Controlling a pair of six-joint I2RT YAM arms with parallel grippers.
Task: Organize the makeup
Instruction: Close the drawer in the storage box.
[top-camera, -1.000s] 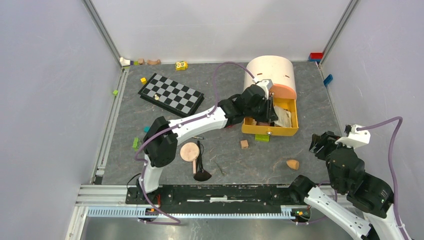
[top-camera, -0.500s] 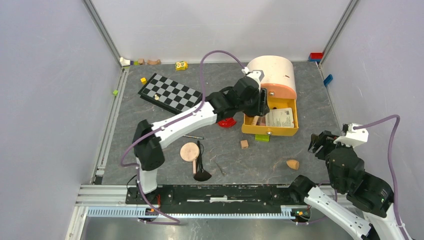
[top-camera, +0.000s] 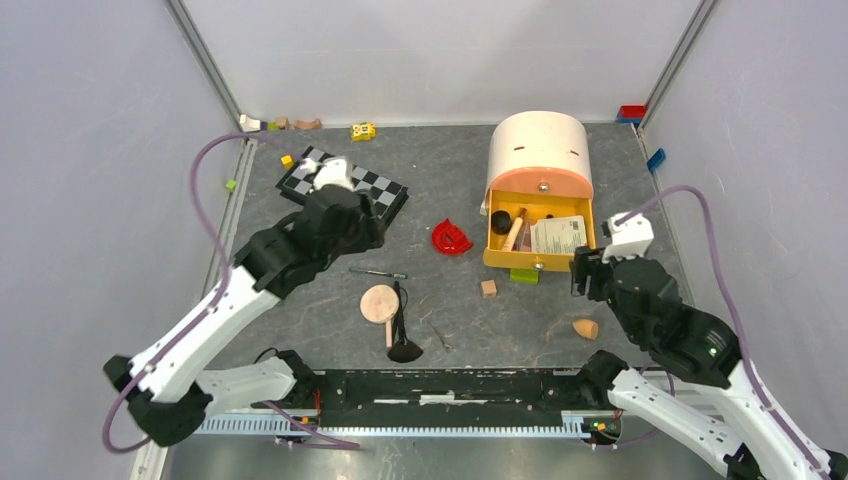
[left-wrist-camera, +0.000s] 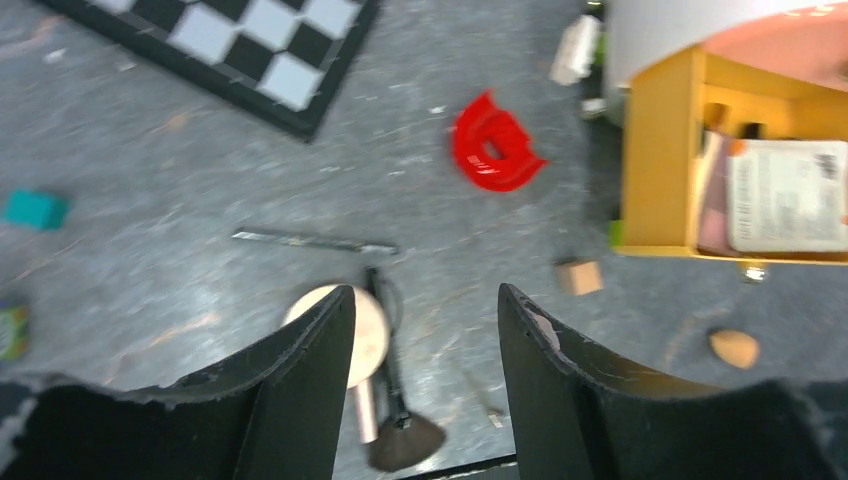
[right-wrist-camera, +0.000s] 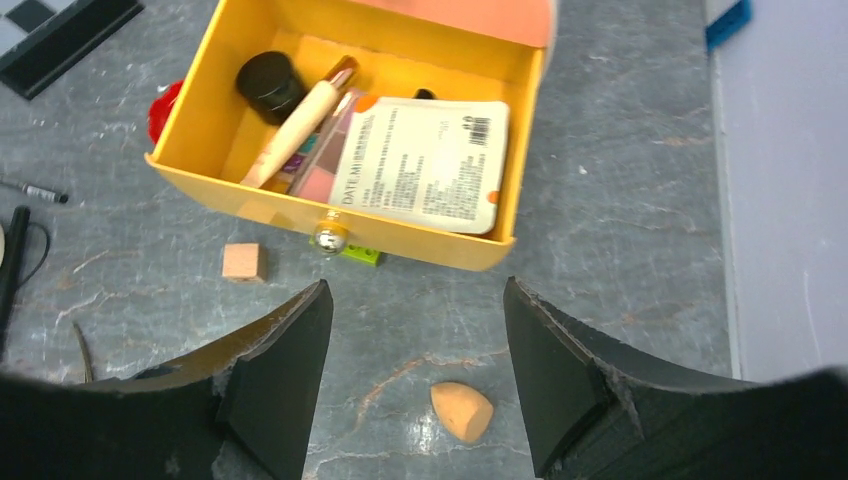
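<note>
The yellow drawer (top-camera: 540, 263) (right-wrist-camera: 300, 215) stands pulled out of a pink-fronted cabinet. It holds a black round pot (right-wrist-camera: 270, 82), a pink stick (right-wrist-camera: 297, 128) and a palette under a white label (right-wrist-camera: 420, 150). An orange teardrop sponge (right-wrist-camera: 461, 411) (top-camera: 586, 328) lies on the mat, below the gap of my right gripper (right-wrist-camera: 415, 295) (top-camera: 585, 277), which is open and empty. Left of centre lie the round peach compact (top-camera: 379, 302) (left-wrist-camera: 372, 330), a black brush (top-camera: 402, 335) (left-wrist-camera: 400, 435) and a thin liner (top-camera: 378, 272) (left-wrist-camera: 312, 241). My left gripper (left-wrist-camera: 425, 300) (top-camera: 362, 225) hovers open and empty above them.
A red curved piece (top-camera: 450, 238) (left-wrist-camera: 493, 143) lies between the checkerboard (top-camera: 375, 200) (left-wrist-camera: 230, 40) and the drawer. A wooden block (top-camera: 488, 288) (right-wrist-camera: 244, 261) and a green block (top-camera: 523, 275) sit by the drawer front. Small toys line the back wall.
My left arm pulled out of the drawer and swung left over the checkerboard, its jaws opening. My right arm came in from the right edge toward the drawer and sponge.
</note>
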